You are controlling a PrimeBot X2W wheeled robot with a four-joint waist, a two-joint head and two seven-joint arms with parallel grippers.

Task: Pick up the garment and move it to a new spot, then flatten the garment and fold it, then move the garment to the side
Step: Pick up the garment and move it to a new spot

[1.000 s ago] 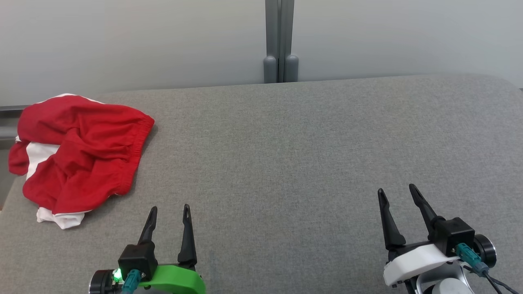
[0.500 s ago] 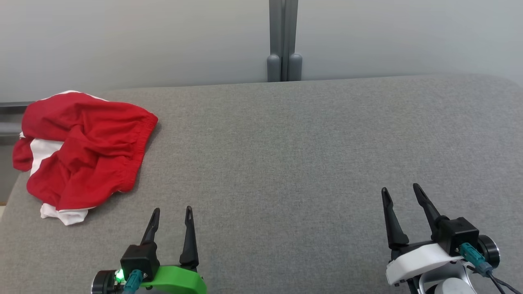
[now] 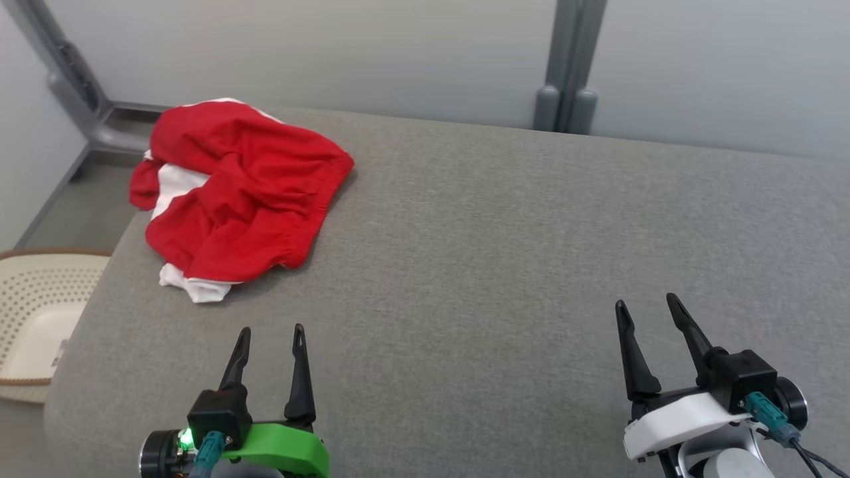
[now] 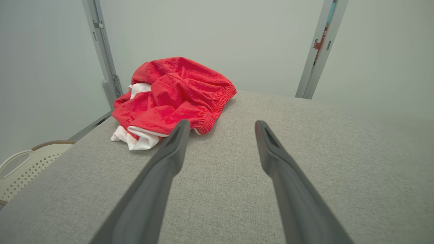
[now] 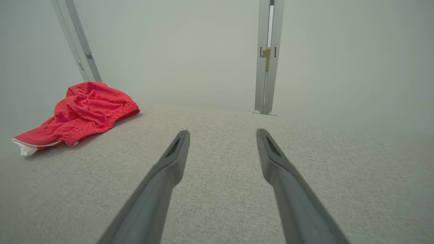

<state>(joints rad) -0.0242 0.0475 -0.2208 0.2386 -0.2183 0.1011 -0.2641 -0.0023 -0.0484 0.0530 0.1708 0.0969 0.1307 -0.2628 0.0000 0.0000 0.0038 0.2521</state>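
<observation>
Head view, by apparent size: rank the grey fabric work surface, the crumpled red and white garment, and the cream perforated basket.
1. Grey fabric work surface.
2. Crumpled red and white garment.
3. Cream perforated basket, smallest as seen; the frame edge cuts it off, so its full size is unsure.

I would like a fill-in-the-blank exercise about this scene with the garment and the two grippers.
The crumpled garment is mostly ____ with white parts.
The left gripper and the right gripper are both ____.
The garment lies nearer to the ____ gripper.
Missing words: red; open; left.
</observation>
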